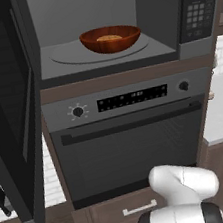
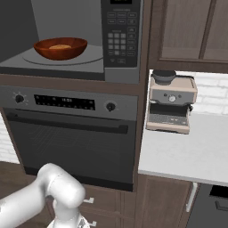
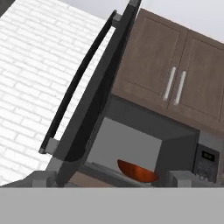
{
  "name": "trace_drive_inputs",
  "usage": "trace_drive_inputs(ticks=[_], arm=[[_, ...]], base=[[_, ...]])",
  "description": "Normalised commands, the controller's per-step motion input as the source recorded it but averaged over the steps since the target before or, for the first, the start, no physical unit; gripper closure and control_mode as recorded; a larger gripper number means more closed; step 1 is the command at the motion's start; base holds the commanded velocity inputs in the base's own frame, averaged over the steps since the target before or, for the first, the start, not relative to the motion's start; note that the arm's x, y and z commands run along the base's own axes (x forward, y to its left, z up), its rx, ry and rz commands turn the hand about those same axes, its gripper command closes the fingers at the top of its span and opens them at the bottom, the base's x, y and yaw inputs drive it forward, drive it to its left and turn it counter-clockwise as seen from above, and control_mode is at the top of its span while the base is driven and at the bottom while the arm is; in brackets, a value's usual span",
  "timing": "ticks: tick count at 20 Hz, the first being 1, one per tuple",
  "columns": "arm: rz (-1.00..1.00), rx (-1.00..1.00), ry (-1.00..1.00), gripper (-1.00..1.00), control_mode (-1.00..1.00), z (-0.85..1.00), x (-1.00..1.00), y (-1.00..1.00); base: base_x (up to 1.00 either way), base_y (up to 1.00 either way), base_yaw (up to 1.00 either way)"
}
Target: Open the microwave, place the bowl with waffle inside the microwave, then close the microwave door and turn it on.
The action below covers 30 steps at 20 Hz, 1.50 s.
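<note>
Claw: ours [image 3: 111, 177] is wide open with nothing in it, down low and aimed up at the microwave [image 1: 194, 45].
Bowl: the reddish-brown bowl [image 1: 110, 39] is already sitting on the turntable [image 1: 70, 56], and we can see the waffle [image 1: 108, 37] inside it.
Door: the microwave door [image 1: 10, 113] hangs swung out on its left hinge, bar handle [image 3: 76, 83] on the outer face.
Step, we reckon: shut that door.
Tip: we'd come round the outside of the door near the handle edge and push in one steady arc till it seats.
Later: the keypad [image 2: 119, 42] gets its press.
</note>
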Motion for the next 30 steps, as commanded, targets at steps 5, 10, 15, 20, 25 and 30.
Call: trace_drive_inputs(ticks=[5,10,15,20,25,30], arm=[[-0.15,0.00,0.14,-1.00,-1.00,0.00,0.00,0.56],[-0.18,0.00,0.15,-1.00,-1.00,0.00,0.14,0.63],[-0.18,0.00,0.02,-1.00,-1.00,-0.18,0.60,0.38],[-0.26,0.04,0.02,-1.00,-1.00,-0.24,0.35,0.15],[-0.39,0.19,-0.07,-1.00,-1.00,-0.04,0.00,-0.11],[-0.42,0.20,-0.13,-1.00,-1.00,0.05,0.09,-0.25]], base=[[0.00,0.00,0.00],[0.00,0.00,0.00],[0.00,0.00,0.00],[0.00,0.00,0.00],[0.00,0.00,0.00],[0.00,0.00,0.00]])
